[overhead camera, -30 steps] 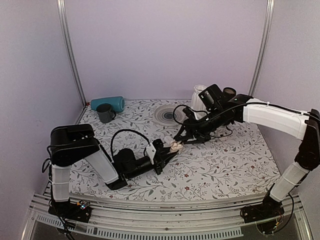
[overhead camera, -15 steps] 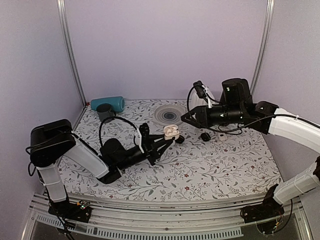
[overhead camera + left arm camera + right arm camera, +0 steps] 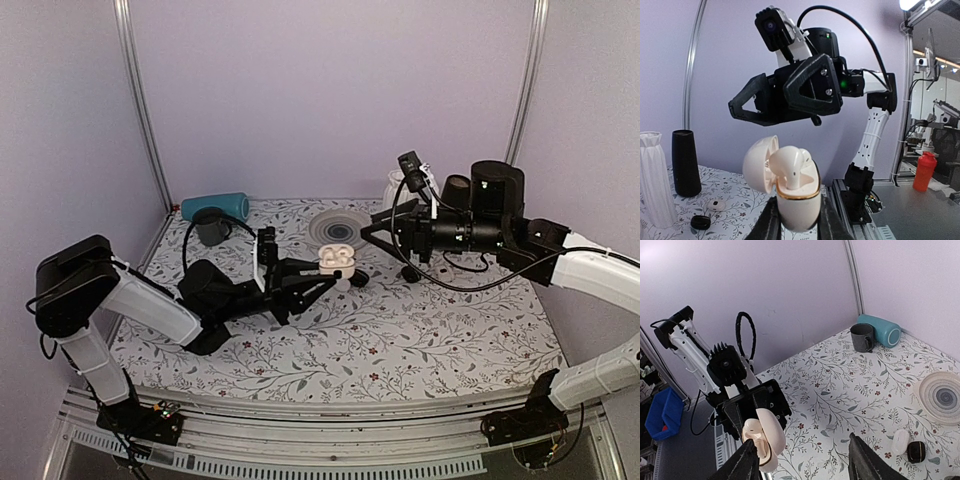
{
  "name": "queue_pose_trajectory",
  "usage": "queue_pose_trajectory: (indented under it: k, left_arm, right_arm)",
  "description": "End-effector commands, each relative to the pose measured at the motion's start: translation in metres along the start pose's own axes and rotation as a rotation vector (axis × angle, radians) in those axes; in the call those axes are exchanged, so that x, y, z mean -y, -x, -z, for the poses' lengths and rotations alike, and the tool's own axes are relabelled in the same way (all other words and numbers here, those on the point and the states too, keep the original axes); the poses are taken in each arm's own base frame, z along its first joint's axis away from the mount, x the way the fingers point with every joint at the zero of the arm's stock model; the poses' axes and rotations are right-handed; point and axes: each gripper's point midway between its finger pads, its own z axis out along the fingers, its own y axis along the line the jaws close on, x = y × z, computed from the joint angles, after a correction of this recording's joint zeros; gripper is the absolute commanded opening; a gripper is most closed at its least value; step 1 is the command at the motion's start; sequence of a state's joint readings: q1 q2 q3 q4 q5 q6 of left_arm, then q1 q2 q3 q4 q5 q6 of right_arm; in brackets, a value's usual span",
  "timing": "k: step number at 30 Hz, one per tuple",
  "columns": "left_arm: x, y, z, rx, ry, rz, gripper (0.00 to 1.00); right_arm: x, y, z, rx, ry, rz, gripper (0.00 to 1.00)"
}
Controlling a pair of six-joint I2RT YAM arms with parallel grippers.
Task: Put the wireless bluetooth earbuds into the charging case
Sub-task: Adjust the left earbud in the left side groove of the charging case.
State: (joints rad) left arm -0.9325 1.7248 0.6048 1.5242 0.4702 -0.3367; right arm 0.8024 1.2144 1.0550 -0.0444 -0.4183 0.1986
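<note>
left fingers (image 3: 769,226) grip the open case (image 3: 798,202); hold it level while the right fingers (image 3: 865,462), apart and empty, hover near it.

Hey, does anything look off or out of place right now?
The charging case, held aloft in the left fingers, is open, and one of the two earbuds visible in it stands proud of the rim, so it may not be fully seated.
</note>
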Motion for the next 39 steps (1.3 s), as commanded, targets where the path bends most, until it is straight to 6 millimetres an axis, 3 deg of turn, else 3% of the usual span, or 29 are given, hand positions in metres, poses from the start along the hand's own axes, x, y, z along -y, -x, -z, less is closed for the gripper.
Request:
queue_pose_trajectory:
  k: [1,7,16,30,32,39]
  left_arm:
    - [0.021,0.037,-0.001,0.074,-0.124,-0.002,0.00]
    - [0.026,0.033,-0.004,0.035,-0.167,0.048,0.00]
    - [0.027,0.031,-0.005,0.019,-0.175,0.064,0.00]
    - [0.029,0.026,-0.009,-0.006,-0.200,0.084,0.00]
    - [0.028,0.026,-0.009,-0.005,-0.199,0.085,0.00]
    - [0.027,0.026,-0.007,-0.005,-0.199,0.087,0.00]
  right_arm:
    - [-0.027,0.012,-0.008,0.046,0.087,0.112,0.63]
    - [-0.032,0.013,-0.024,0.026,0.100,0.181,0.66]
    - [-0.037,0.018,-0.031,0.035,0.117,0.225,0.69]
    - [-0.037,-0.002,-0.043,-0.056,0.153,0.276,0.71]
    - [-0.042,0.008,-0.041,-0.040,0.164,0.289,0.71]
    - [-0.040,0.001,-0.042,-0.084,0.161,0.296,0.71]
